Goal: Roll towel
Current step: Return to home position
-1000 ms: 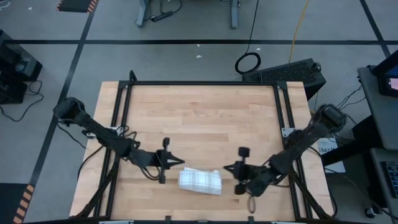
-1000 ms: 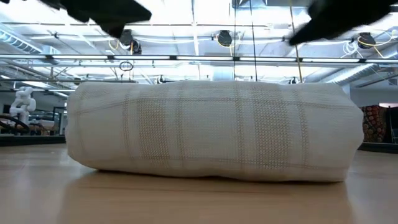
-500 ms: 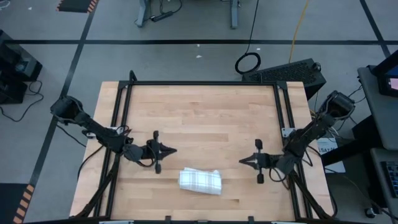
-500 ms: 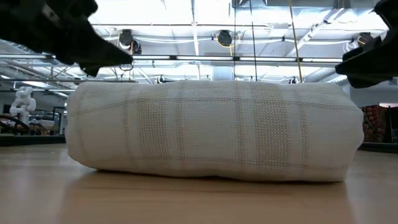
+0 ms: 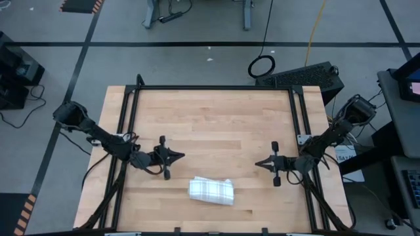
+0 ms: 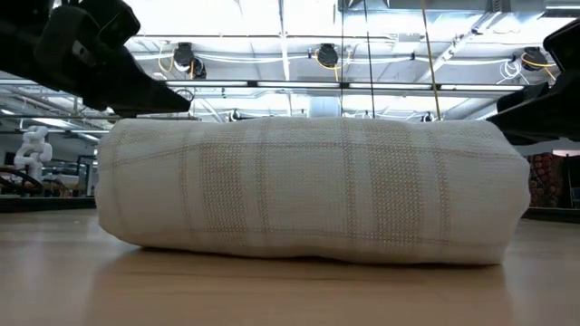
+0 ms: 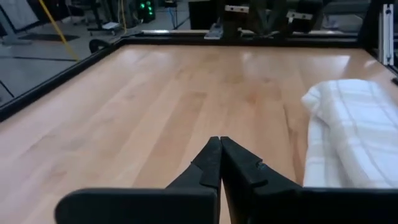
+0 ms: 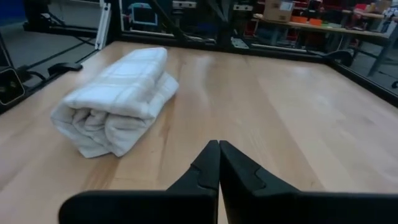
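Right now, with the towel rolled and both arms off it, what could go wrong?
1. Nothing pins the towel: the left hand and right hand are shut and apart from it, so its loosely layered end might unroll.
2. It lies near the front edge of the table; a bump might push it off.

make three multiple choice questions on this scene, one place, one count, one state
1. Where is the towel? A on the table; B on the floor; C hanging from an arm.
2. How many towels? A three; B one; C two.
3. The left tool and right tool are: A wide open; B gripping cloth; C shut, empty.
Answers: 1 A, the high view shows it on the wood; 2 B, only a single roll shows; 3 C, each wrist view shows its tool closed on nothing.
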Tool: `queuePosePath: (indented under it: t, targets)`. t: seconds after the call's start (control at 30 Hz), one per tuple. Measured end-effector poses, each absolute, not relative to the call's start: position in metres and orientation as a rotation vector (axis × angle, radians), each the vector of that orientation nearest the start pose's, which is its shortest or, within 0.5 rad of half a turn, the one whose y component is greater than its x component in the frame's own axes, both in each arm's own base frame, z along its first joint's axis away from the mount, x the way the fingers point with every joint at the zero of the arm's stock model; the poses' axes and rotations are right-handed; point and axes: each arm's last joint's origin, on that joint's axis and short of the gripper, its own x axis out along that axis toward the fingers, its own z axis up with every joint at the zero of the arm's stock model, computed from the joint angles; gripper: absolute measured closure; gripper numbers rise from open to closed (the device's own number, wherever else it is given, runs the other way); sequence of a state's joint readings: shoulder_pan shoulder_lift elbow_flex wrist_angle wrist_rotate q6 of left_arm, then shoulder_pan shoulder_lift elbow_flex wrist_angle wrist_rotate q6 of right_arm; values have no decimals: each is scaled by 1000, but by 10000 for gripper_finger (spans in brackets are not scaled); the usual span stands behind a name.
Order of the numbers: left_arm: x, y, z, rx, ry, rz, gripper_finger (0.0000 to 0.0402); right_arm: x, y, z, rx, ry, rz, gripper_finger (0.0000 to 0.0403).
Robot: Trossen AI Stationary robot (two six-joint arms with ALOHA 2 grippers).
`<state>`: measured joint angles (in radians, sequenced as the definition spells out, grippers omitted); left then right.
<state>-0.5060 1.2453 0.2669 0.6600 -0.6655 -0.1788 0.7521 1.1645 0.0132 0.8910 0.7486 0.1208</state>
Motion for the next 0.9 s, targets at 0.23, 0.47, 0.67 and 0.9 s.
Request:
queuePosePath:
  t: [0.23,0.47,0.67,0.9]
  targets:
    - [184,-82,149,12,234,147,392,127,92,123,-93,195,-12,403]
    - [157,-68,133,-36,122,122,392,126,93,122,-84,208,-7,403]
    - [150,-64,132,2,89,105,392,124,96,121,-85,214,22,403]
    - [149,-64,139,72,47,77,392,123,96,124,-82,197,30,403]
